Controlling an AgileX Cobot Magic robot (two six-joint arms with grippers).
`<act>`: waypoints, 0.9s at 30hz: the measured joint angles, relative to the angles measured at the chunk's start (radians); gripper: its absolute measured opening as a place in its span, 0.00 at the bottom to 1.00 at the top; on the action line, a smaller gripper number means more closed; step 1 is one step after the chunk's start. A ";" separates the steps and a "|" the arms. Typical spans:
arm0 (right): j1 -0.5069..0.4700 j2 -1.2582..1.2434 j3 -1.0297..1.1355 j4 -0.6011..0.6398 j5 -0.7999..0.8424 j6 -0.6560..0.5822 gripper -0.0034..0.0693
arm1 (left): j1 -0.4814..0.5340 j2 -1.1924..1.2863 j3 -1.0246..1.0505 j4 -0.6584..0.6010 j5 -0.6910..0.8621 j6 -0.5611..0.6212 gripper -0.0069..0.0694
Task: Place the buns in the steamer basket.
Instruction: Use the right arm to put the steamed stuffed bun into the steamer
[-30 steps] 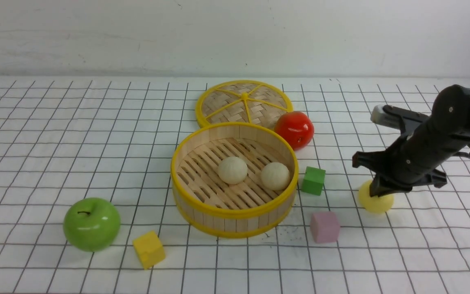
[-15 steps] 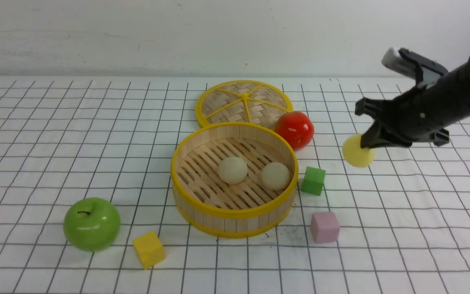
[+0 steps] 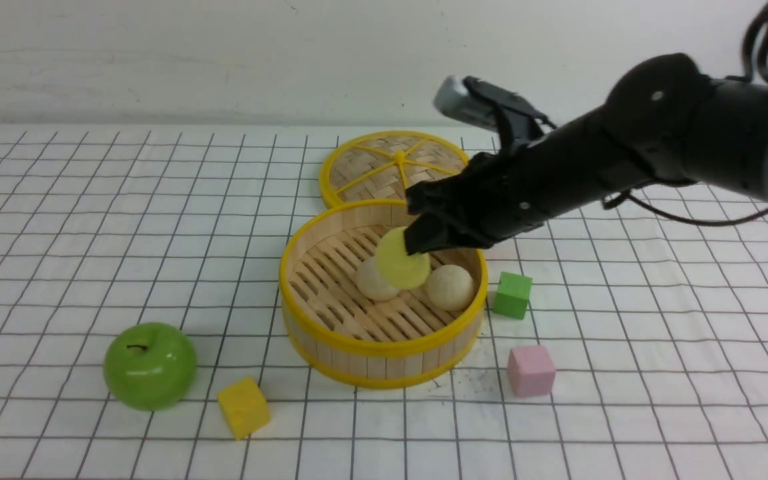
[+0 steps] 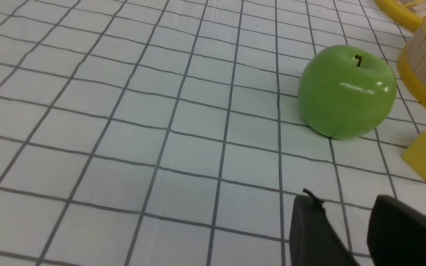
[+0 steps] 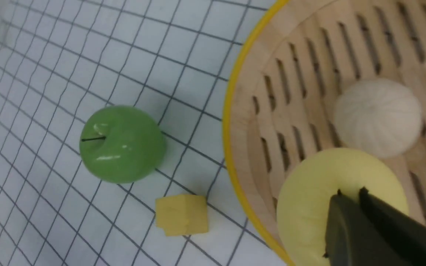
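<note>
The steamer basket point(image 3: 331, 341) stands mid-table with two beige buns on its slatted floor: one point(image 3: 452, 287) in plain view, the other point(image 3: 369, 283) partly behind the pale yellow bun point(image 3: 400, 267). My right gripper point(image 3: 417, 244) is shut on that yellow bun by its top and holds it over the basket's inside. In the right wrist view the yellow bun point(image 5: 320, 199) hangs from the right gripper point(image 5: 350, 194), just inside the basket rim point(image 5: 235, 111) and beside a beige bun point(image 5: 377, 116). My left gripper point(image 4: 342, 201) is open and empty, low over the table.
A green apple point(image 3: 150, 365) and a yellow cube point(image 3: 243, 407) lie left of the basket in front. A green cube point(image 3: 512, 294) and a pink cube point(image 3: 531, 370) lie to its right. The woven lid point(image 3: 384, 160) rests behind it, partly covered by my right arm.
My right gripper has lifted the yellow bun off the table at the right and carried it left, to above the basket. The two beige buns have stayed put.
</note>
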 joint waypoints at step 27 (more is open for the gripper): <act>0.039 0.195 -0.106 -0.140 0.040 0.021 0.35 | 0.000 0.000 0.000 0.000 0.000 0.000 0.40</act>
